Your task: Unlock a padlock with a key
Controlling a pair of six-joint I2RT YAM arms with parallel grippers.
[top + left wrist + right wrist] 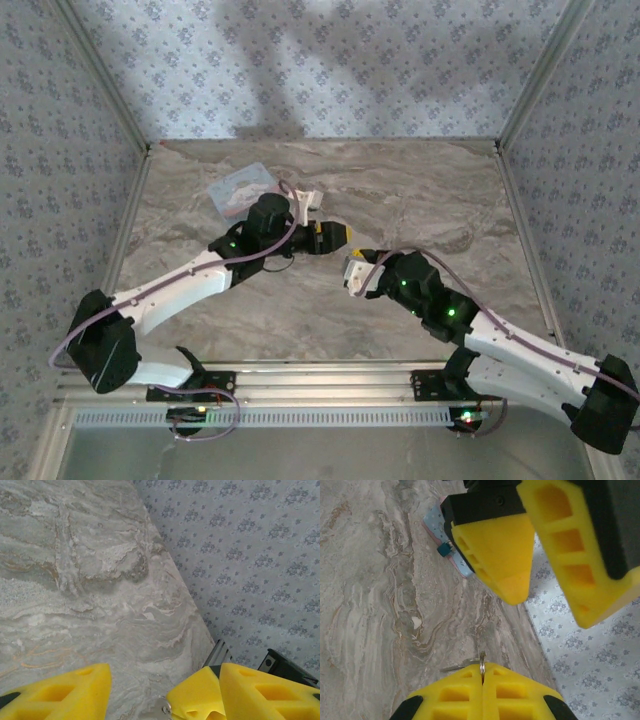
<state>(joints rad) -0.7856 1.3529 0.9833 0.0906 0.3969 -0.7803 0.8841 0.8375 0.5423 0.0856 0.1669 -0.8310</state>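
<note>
My right gripper (pixel 482 672) is shut on the ring of the key (pixel 457 666), whose metal blade sticks out to the left of the yellow fingertips. In the top view that gripper (pixel 352 276) sits mid-table, just below the left gripper (pixel 330 237). The left gripper (pixel 164 672) is open. Between its yellow fingers (pixel 60 692) I see the tip of a right finger (pixel 205 697) and the key's metal (pixel 162 710), untouched by the left pads. A small teal block that looks like the padlock (pixel 443 549) lies by a clear bag (pixel 243 188) behind the left gripper.
The marble table (pixel 420 190) is walled by patterned panels on three sides, with aluminium rails (pixel 300 385) at the near edge. The two wrists are close together near the middle. The left arm (pixel 190 280) lies across the left half of the table.
</note>
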